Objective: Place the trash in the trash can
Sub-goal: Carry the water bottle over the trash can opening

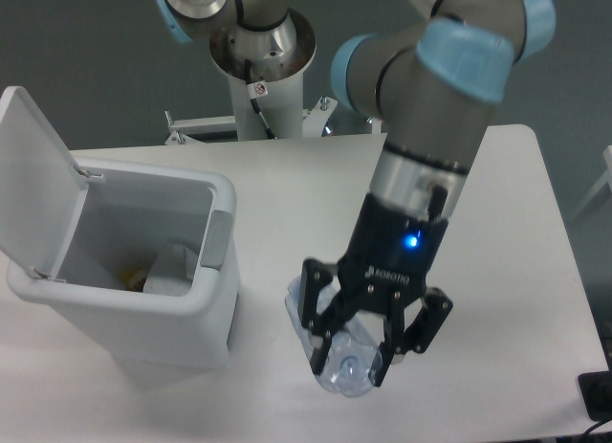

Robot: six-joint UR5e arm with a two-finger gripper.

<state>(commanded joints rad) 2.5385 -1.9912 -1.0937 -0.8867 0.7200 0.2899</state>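
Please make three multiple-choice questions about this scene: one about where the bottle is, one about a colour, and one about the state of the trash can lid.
1. Where is the crushed bottle?
A. inside the trash can
B. in the gripper, right of the trash can
C. lying at the far edge of the table

2. What colour are the caps on the arm's joints?
A. light blue
B. red
C. yellow

3. How is the lid of the trash can?
A. shut flat
B. taken off and lying on the table
C. swung open, standing up on the left side

Answers:
1 B, the gripper has its fingers around the bottle, beside the bin.
2 A, the joint cap is light blue.
3 C, the bin's inside is open to view, with the lid upright.
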